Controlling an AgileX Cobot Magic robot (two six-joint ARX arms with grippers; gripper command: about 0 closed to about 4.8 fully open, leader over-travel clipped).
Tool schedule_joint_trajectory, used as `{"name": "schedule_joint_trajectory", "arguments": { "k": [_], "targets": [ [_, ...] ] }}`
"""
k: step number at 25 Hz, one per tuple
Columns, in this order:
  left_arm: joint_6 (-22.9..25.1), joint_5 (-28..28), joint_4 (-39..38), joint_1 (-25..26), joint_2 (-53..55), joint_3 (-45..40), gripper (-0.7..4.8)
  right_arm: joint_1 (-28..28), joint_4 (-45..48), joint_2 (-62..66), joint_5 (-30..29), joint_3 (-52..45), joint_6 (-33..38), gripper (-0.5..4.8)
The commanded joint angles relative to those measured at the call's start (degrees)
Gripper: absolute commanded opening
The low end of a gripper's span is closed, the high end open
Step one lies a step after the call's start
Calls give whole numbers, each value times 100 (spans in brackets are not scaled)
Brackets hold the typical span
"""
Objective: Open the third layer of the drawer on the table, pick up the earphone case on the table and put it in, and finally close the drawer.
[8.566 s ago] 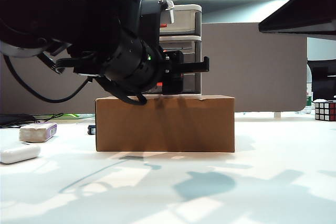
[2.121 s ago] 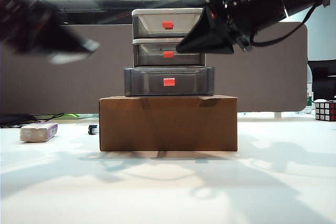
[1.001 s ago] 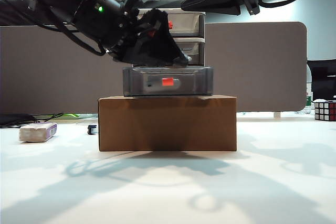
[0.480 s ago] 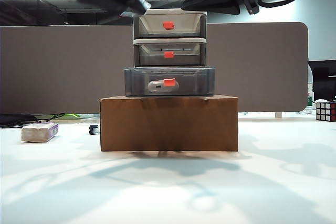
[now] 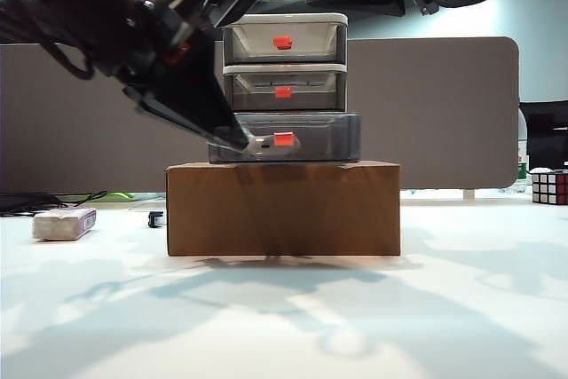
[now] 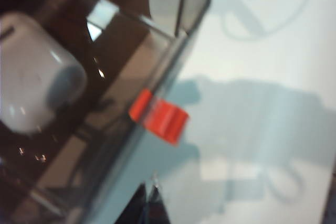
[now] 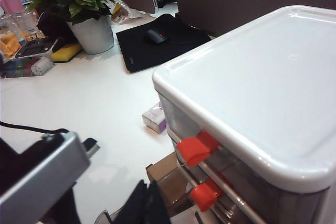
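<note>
Black left arm (image 5: 133, 33) with green light, cables, silver block.

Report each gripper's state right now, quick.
Left gripper: shut, holding nothing, at the front of the bottom drawer, where the earphone case lies.
Right gripper: shut, empty, above the drawer unit.

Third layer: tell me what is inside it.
The white earphone case lies inside the pulled-out third layer. The shut left hand hides part of its front; its back is unseen.
</note>
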Motion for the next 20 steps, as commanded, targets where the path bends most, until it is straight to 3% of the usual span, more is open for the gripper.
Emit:
{"name": "schedule_joint_trajectory", "arguments": {
  "k": [1, 8, 20],
  "targets": [
    [-98, -28, 387, 2, 203, 2, -6, 2, -7, -22, 9, 35, -15, -5],
    [-109, -623, 1215, 2, 422, 0, -6, 2, -258, -22, 13, 35, -129, -5],
    [-94, -1073, 2487, 13, 761, 2, -6, 2, -286, -22, 11, 35, -299, -6]
  ]
}}
